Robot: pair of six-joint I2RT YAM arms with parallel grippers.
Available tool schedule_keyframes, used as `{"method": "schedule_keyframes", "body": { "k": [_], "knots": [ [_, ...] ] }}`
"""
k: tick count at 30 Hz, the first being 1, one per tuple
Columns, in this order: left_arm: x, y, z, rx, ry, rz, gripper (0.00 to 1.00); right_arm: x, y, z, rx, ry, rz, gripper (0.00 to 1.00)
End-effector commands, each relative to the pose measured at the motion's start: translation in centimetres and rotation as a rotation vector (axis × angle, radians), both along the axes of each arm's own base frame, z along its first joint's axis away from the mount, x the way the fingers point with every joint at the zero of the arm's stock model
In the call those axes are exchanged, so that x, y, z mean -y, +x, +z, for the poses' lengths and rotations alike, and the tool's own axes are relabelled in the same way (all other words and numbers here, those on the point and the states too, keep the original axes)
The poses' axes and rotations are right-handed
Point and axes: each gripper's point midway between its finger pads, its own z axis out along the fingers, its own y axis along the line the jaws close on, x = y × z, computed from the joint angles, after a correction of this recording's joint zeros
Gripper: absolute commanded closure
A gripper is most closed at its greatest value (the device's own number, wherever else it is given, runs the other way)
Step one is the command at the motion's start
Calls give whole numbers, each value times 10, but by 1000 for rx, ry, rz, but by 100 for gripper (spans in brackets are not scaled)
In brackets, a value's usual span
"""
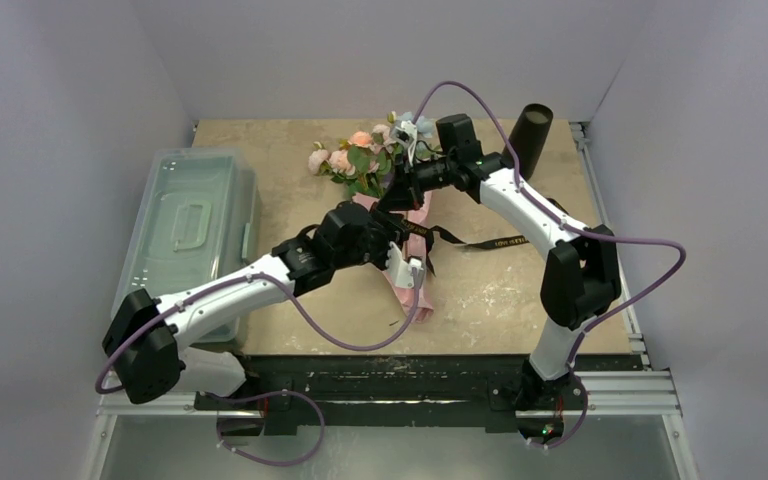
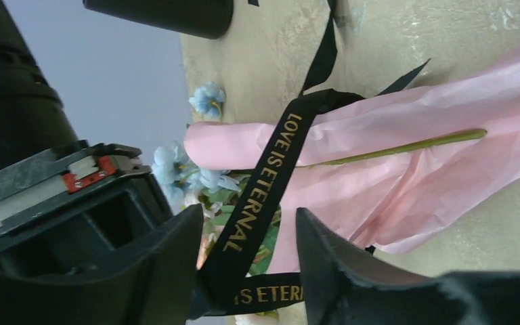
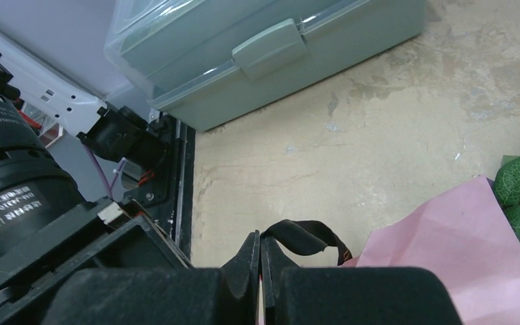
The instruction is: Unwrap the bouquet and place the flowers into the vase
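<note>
Right, the table (image 1: 280, 200) fills my overhead view, with the clear lidded bin (image 1: 190, 225) along its left side. The bouquet (image 2: 413, 176) lies mid-table in its pink paper, flowers (image 1: 355, 158) pointing toward the far edge, one green stem (image 2: 406, 145) bare on the paper. The black vase (image 1: 532, 135) stands well apart at the far right corner. The gold-lettered ribbon (image 2: 271, 176) crosses the paper. My left gripper (image 2: 249, 227) has its jaws parted, with the ribbon running between them. My right gripper (image 3: 259, 247) is clenched on a loop of that ribbon.
</note>
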Motion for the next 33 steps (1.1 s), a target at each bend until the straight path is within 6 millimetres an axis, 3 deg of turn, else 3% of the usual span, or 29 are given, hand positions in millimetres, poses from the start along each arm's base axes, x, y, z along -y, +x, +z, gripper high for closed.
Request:
{"method": "schedule_keyframes", "body": {
  "k": [1, 7, 11, 16, 20, 25, 27, 31, 33],
  "knots": [
    [9, -7, -15, -16, 23, -45, 43, -10, 0, 16, 16, 53, 30, 100],
    [25, 11, -25, 20, 56, -45, 42, -18, 1, 20, 17, 67, 25, 100],
    [30, 34, -43, 86, 112, 5, 43, -24, -1, 25, 18, 82, 25, 100],
    [33, 55, -47, 155, 119, 82, 45, -32, -8, 27, 4, 89, 39, 100],
    [29, 62, -41, 137, 106, 163, 64, -39, -18, 27, -6, 95, 69, 100],
    [9, 38, -38, 63, 105, 153, 91, -41, -18, 30, -3, 107, 83, 100],
    [-2, 30, -34, 37, 78, 179, 100, -41, -15, 33, 2, 110, 74, 89],
    [-29, 16, -37, -98, 51, 262, 100, -36, -4, 45, 27, 114, 51, 56],
    [-43, 12, -35, -153, 21, 312, 100, -28, 7, 51, 34, 108, 27, 45]
  ]
}}
